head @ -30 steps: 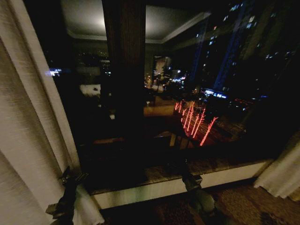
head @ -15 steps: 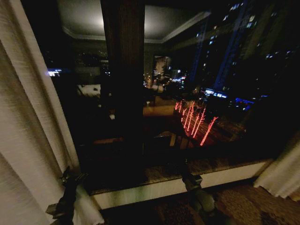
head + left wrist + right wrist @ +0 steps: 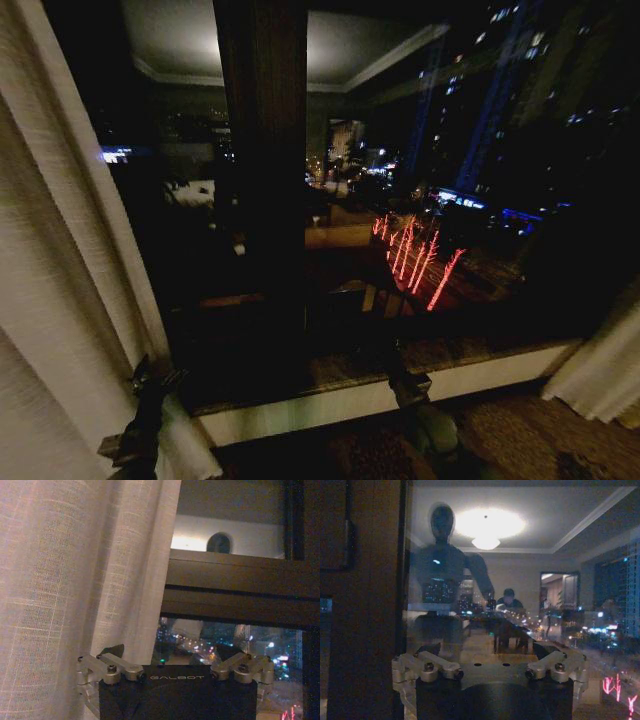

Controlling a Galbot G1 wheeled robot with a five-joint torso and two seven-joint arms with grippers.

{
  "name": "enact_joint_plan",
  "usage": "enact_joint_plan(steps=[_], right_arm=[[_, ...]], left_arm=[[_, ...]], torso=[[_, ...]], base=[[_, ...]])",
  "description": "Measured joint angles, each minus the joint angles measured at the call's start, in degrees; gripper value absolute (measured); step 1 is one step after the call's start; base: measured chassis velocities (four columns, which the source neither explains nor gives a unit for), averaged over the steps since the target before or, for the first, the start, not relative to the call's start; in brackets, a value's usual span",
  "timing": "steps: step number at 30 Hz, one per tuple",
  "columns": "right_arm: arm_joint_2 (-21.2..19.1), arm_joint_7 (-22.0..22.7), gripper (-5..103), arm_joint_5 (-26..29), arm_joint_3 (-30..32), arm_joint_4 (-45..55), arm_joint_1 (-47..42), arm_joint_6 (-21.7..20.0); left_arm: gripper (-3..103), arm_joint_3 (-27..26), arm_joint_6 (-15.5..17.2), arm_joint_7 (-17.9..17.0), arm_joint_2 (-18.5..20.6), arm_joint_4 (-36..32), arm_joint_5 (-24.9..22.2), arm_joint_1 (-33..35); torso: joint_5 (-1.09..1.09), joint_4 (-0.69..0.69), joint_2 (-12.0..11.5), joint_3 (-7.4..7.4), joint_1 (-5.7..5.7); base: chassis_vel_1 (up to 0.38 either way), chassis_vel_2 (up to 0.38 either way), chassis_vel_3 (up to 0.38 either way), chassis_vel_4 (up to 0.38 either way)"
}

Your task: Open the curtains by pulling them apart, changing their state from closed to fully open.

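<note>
**Ana:** Curtains (image 3: pixel 60 300) look drawn apart already. One sheer panel hangs at the window's left edge, and the other is bunched at the lower right corner (image 3: pixel 605 375), with dark glass (image 3: pixel 450 200) bare between them.

**Ben:** Where's the left gripper (image 3: pixel 150 385)?

**Ana:** Low at the left end of the sill (image 3: pixel 480 375), right beside the left panel's inner edge. From the wrist, the left gripper's jaws stand spread, holding nothing. One finger (image 3: pixel 111 652) sits just against the fabric's hem and the other is out over the pane.

**Ben:** And the right gripper (image 3: pixel 400 375)?

**Ana:** At the middle of the sill, facing the glass near the dark post (image 3: pixel 265 150). Its fingers are also parted and empty.

**Ben:** What could go wrong from here?

**Ana:** My guess is that the thin weave could snag on that left finger, so pulling the arm away would drag the panel back across the window. The right gripper seems close to the pane and could knock it if it reaches forward.
</note>
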Motion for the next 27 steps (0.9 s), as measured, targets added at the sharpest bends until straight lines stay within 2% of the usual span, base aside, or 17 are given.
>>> enact_joint_plan(steps=[27], right_arm=[[0.0, 0.0, 100, 0.0, 0.0, 0.0, 0.0, 0.0]], left_arm=[[100, 0.0, 0.0, 0.0, 0.0, 0.0, 0.0, 0.0]], torso=[[0.0, 0.0, 0.0, 0.0, 0.0]], base=[[0.0, 0.0, 0.0, 0.0]])
